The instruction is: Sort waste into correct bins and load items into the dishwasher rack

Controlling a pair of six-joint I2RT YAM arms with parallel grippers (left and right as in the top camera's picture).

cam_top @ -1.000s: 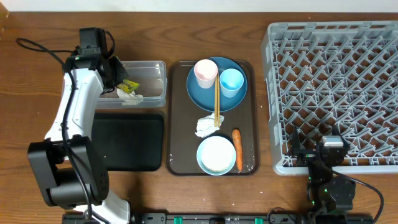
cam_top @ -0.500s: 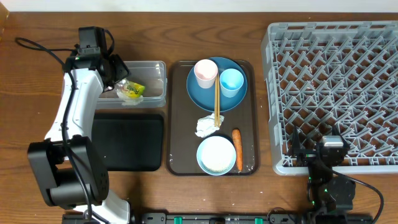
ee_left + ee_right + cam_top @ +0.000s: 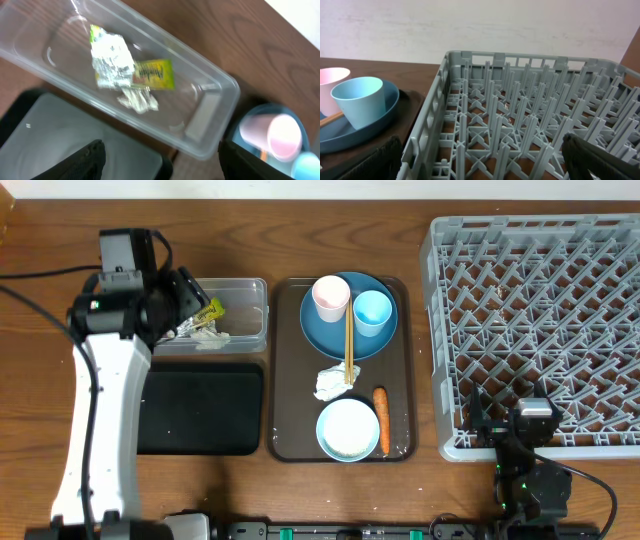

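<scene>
My left gripper (image 3: 186,306) hangs open and empty above the clear tub (image 3: 240,292), its jaws wide apart over the tub's near wall in the left wrist view (image 3: 160,162). Crumpled silver foil (image 3: 111,61) and the yellow-green wrapper (image 3: 155,74) lie inside the tub (image 3: 212,92). The black tray (image 3: 200,408) sits just in front. My right gripper (image 3: 482,162) stands open over the near edge of the grey dishwasher rack (image 3: 540,320). On the dark-blue plate (image 3: 328,336) are a pink-white cup (image 3: 331,297), a light-blue cup (image 3: 373,311) and chopsticks (image 3: 348,345).
The brown serving tray (image 3: 289,380) also carries a crumpled white tissue (image 3: 330,383), an orange carrot (image 3: 381,420) and a pale-blue bowl (image 3: 348,429). Bare wooden table runs between the serving tray and the rack.
My left gripper has opened and let the yellow-green wrapper fall into the clear tub. The left arm has since lifted and drawn back to the left. The right arm has not moved.
</scene>
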